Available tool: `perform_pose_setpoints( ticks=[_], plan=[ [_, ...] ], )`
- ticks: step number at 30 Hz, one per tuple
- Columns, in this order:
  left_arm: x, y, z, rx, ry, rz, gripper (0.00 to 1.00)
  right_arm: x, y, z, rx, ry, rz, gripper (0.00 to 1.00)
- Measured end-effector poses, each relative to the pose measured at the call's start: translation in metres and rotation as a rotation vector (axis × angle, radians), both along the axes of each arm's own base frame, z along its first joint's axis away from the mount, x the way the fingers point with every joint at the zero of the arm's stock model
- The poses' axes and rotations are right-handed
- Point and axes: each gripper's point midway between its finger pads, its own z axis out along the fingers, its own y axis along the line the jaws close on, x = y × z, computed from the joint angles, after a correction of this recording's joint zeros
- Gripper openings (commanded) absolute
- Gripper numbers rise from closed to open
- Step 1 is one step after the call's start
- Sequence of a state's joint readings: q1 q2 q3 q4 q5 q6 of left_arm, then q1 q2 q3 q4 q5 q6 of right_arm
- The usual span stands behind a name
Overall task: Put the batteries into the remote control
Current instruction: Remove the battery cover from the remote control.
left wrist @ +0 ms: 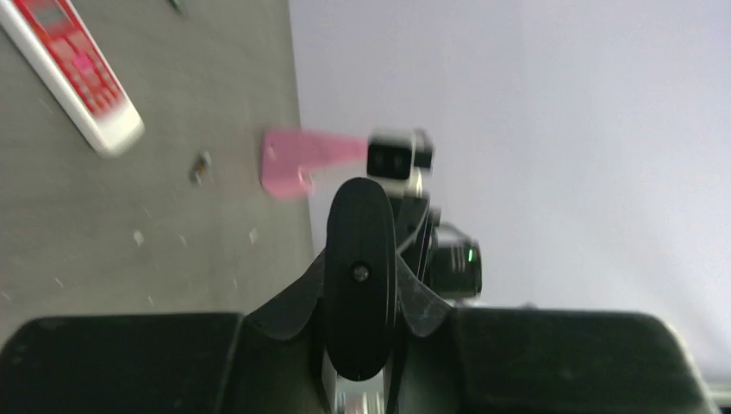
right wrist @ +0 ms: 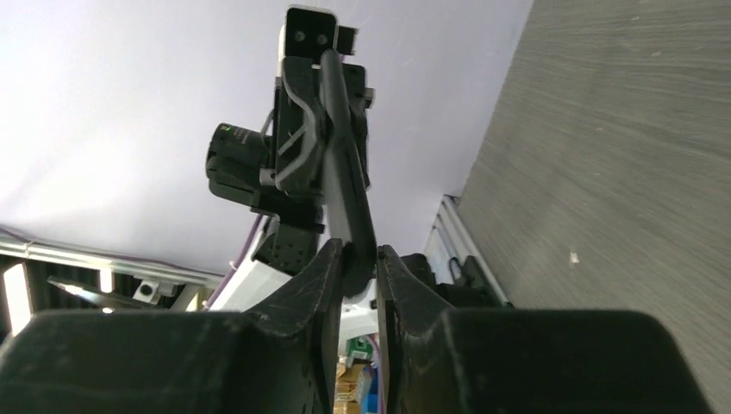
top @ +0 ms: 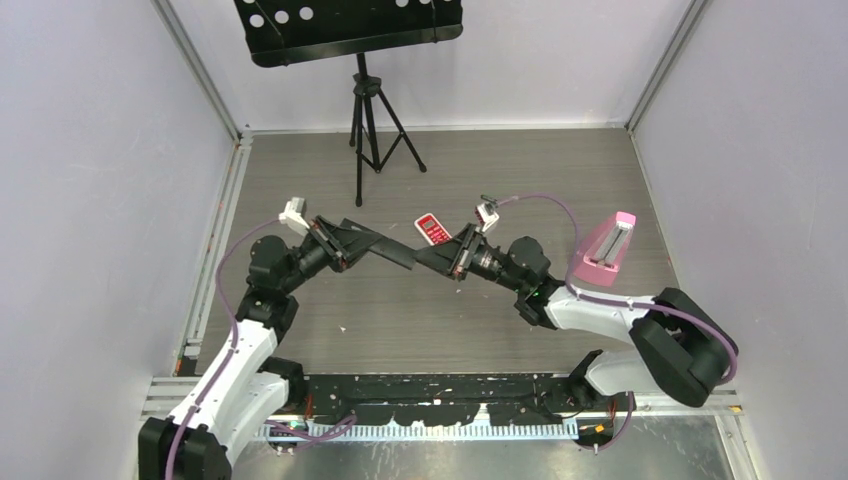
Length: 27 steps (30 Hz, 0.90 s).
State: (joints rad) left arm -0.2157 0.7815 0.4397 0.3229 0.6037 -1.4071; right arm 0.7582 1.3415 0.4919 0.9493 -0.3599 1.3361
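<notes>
While the left gripper (top: 360,240) and right gripper (top: 435,260) each clamp one end, the black remote (top: 395,252) hangs between them above the table (top: 560,180), near the red remote (top: 432,229).

We find the middle of the grey wood-grain tabletop (top: 560,180) barred. The left tool (top: 378,243) and right tool (top: 428,258) both clamp one slim black plastic remote (top: 400,252), so arms and remote form a line across it. Just beyond that line, close to the right tool, lies a red-and-white keypad remote (top: 432,229). A pink wedge-shaped plastic stand (top: 608,250) sits by the right edge, and a black metal tripod stand (top: 372,130) near the far edge. The far right corner and the near strip lie open.
</notes>
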Motion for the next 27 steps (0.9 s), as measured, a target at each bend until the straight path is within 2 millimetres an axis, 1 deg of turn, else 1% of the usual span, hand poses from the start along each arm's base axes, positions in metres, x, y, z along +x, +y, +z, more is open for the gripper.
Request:
perform_pose_setpoints(
  ticks=[1,2,3,5,6,7,9,11,15,17,19,20,22,25,27],
  plan=[
    [0.003,0.003,0.000,0.001,-0.001,0.020,0.00,0.002,-0.005,-0.002,-0.007,-0.003,-0.011,0.08],
    [0.013,0.012,0.001,-0.001,-0.004,0.082,0.00,0.004,-0.012,-0.006,-0.022,-0.009,-0.022,0.08],
    [0.027,0.026,0.007,-0.012,-0.027,0.169,0.00,0.005,-0.019,-0.016,-0.050,0.003,-0.032,0.08],
    [0.046,0.050,0.019,-0.033,-0.073,0.299,0.00,0.008,-0.027,-0.037,-0.107,0.039,-0.050,0.08],
    [0.051,0.057,0.024,-0.043,-0.091,0.336,0.00,0.007,-0.029,-0.047,-0.134,0.064,-0.049,0.10],
    [0.054,0.059,0.027,-0.049,-0.104,0.350,0.00,0.006,-0.029,-0.053,-0.154,0.083,-0.044,0.12],
    [0.058,0.060,0.027,-0.053,-0.107,0.360,0.00,0.005,-0.029,-0.058,-0.174,0.098,-0.038,0.17],
    [0.060,0.060,0.022,-0.045,-0.093,0.362,0.00,0.008,-0.027,-0.062,-0.209,0.128,-0.043,0.17],
    [0.063,0.061,0.010,-0.007,-0.069,0.372,0.00,0.021,-0.025,-0.055,-0.241,0.142,-0.079,0.19],
    [0.064,0.063,0.002,0.021,-0.057,0.379,0.00,0.023,-0.025,-0.056,-0.251,0.147,-0.091,0.19],
    [0.063,0.065,-0.012,0.070,-0.028,0.391,0.00,0.023,-0.027,-0.065,-0.275,0.174,-0.101,0.20],
    [0.063,0.066,-0.014,0.079,-0.023,0.392,0.00,0.023,-0.029,-0.070,-0.288,0.187,-0.106,0.20],
    [0.062,0.067,-0.024,0.116,-0.003,0.397,0.00,0.021,-0.034,-0.087,-0.336,0.235,-0.121,0.19],
    [0.059,0.069,-0.037,0.167,0.023,0.399,0.00,0.018,-0.047,-0.114,-0.439,0.307,-0.160,0.20],
    [0.058,0.070,-0.046,0.200,0.042,0.395,0.00,0.016,-0.058,-0.128,-0.512,0.335,-0.192,0.23]
  ],
)
